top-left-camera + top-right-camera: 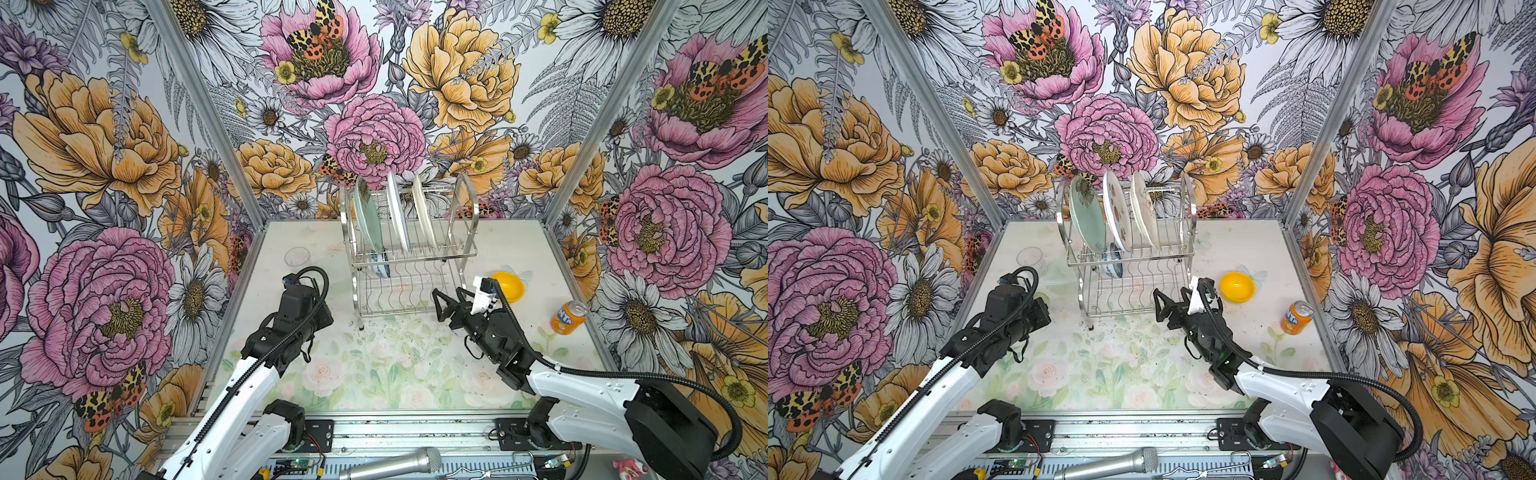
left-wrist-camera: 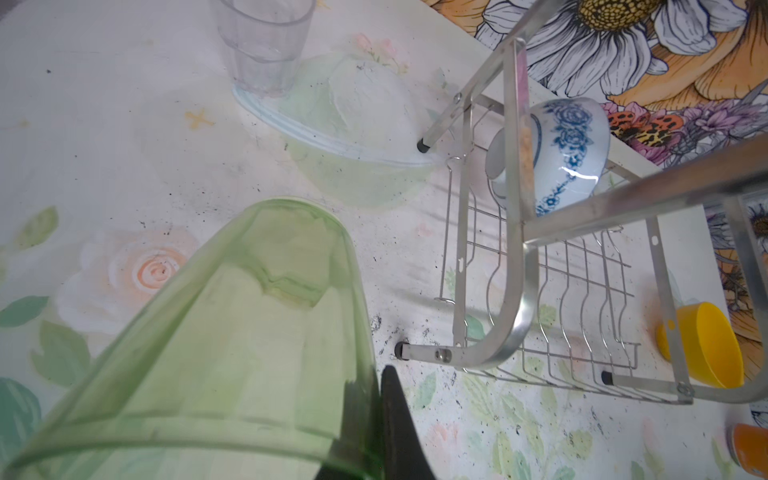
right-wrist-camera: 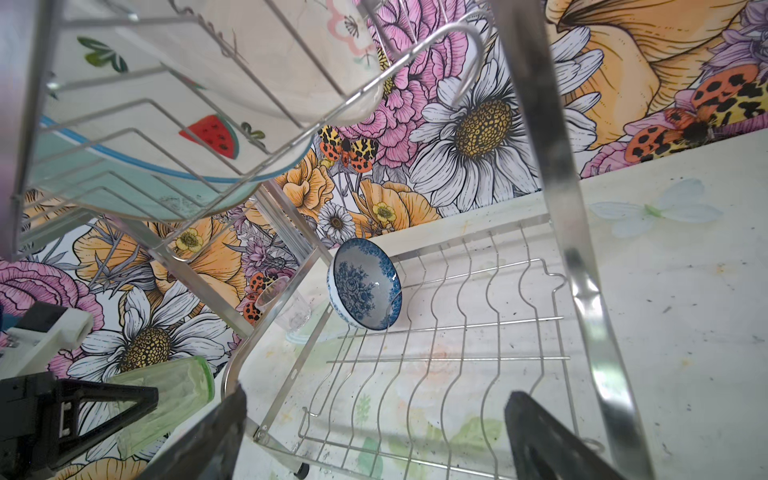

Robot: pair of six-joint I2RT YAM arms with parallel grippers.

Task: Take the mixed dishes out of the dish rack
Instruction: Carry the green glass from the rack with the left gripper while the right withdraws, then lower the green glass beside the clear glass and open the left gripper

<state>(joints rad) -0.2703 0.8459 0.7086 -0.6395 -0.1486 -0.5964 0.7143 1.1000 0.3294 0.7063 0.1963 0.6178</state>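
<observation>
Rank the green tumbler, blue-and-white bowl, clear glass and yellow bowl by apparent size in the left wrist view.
1. green tumbler, by far, but it sits right at the camera.
2. blue-and-white bowl.
3. clear glass and yellow bowl: alike; glass cropped by the frame, bowl partly behind the dish rack, so unranked.

Polished steel gleaming on the dish rack [image 1: 453, 249], glossy glaze on the blue-and-white patterned bowl [image 3: 365, 284], smooth see-through plastic for the green translucent tumbler [image 2: 232, 332], shiny yellow bowl [image 1: 509, 286], matt speckled counter [image 1: 395, 365].
</observation>
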